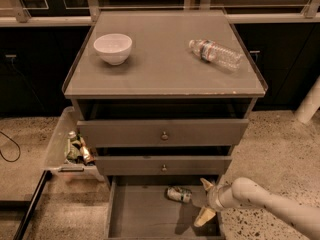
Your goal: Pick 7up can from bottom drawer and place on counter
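Gripper: the pale two-finger gripper (204, 201) hangs low over the right side of the bottom drawer, at the end of a white tube-shaped arm (272, 207) that comes in from the lower right.
Gripper state: its fingers are spread wide, one tip toward the cabinet and one toward the drawer's front, with nothing between them.
Can: the small silvery-green 7up can (179, 194) lies on its side on the drawer floor near the back, just left of the gripper and apart from it.
Bottom drawer: the shallow grey-brown wooden bottom drawer (142, 219) is pulled out.
Upper drawers: two taller drawers above it, each with a round knob.
Counter: the smooth grey-brown counter (160, 71) carries a round white bowl (113, 48) at left and a clear plastic water bottle (216, 54) lying flat at right.
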Controlling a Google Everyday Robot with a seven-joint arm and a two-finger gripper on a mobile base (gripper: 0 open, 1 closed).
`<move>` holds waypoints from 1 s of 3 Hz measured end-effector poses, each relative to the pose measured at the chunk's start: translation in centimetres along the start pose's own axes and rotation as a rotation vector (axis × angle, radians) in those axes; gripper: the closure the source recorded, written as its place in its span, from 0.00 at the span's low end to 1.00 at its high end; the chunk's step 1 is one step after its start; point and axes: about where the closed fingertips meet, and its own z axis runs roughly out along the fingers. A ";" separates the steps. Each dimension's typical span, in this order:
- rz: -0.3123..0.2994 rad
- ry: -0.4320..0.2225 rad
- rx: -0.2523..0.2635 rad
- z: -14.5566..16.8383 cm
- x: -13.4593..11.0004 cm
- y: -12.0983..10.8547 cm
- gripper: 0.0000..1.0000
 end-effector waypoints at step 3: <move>0.048 -0.021 -0.012 6.6 2.4 -1.7 0.00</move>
